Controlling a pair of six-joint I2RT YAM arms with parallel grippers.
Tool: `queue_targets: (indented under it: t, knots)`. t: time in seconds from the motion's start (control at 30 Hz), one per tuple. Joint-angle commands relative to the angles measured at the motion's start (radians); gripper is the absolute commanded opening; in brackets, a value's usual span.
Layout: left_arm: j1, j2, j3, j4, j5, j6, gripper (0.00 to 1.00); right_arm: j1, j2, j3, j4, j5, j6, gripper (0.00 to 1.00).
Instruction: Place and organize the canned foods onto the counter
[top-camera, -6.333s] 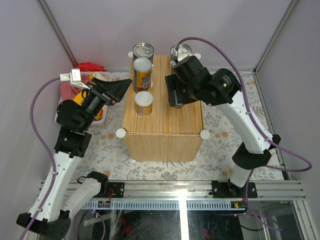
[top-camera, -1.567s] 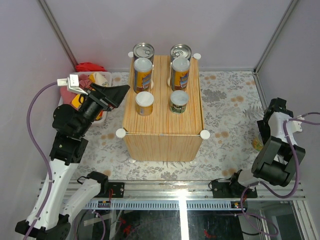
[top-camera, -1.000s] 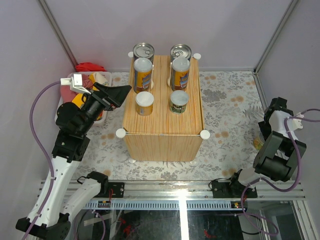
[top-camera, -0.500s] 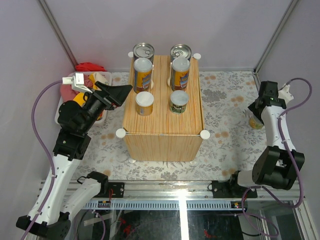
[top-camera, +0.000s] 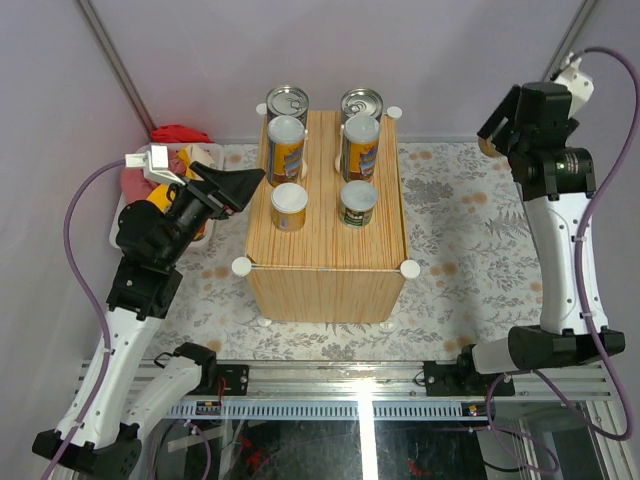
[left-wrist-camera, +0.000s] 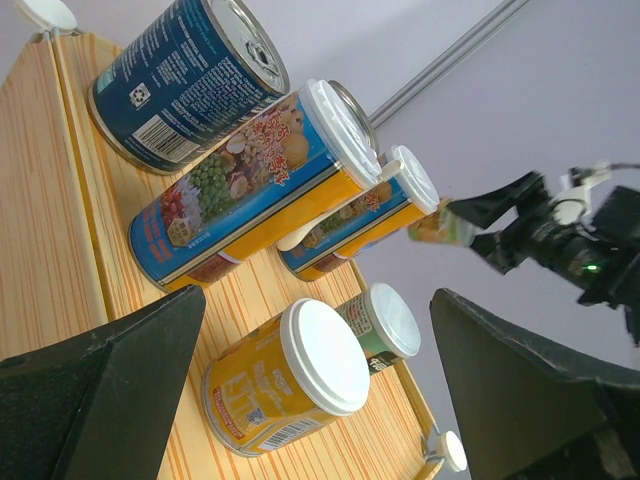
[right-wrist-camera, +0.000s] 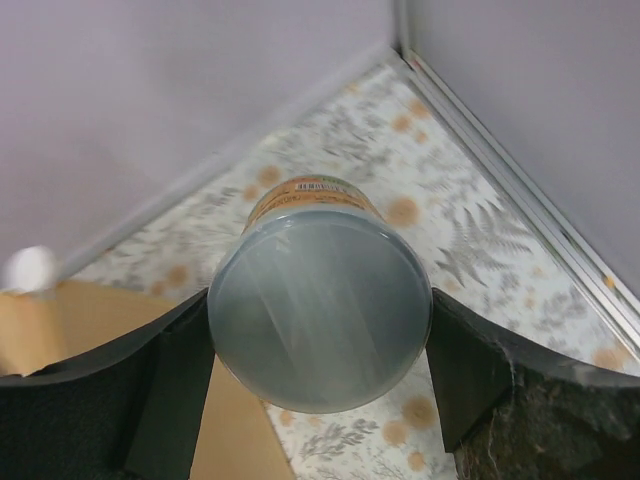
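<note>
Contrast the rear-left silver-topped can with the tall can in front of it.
Top: bare metal on the silver-topped can, white lid on the tall can. Label: dark blue on the silver-topped can, blue and orange on the tall can. Both upright on the counter.

Lavender walls (top-camera: 200, 50), floral mat (top-camera: 450, 250)

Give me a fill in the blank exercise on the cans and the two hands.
The counter carries ___ cans.
The ___ hand holds a seventh can in the air.
The left hand is ___ and empty.
Missing words: six, right, open.
</note>
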Motion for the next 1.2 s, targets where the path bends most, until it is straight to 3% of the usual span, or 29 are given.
queue_targets:
  t: [0.0, 0.27, 0.7, 1.17]
  knots:
    - [-0.002, 0.002, 0.007, 0.064, -0.004, -0.01, 0.95, 0.142, 0.032, 0.294, -0.031, 0.032, -0.084, 0.0]
    - [-0.002, 0.015, 0.018, 0.059, -0.002, -0.012, 0.95, 0.508, 0.113, 0.613, -0.142, 0.0, -0.158, 0.0]
    - [-0.002, 0.02, 0.015, 0.046, -0.022, -0.006, 0.95, 1.056, 0.12, 0.702, -0.18, -0.004, -0.23, 0.0]
    - [-0.002, 0.031, -0.011, 0.061, -0.019, -0.015, 0.95, 1.116, 0.183, 0.67, -0.376, -0.195, -0.168, 0.0]
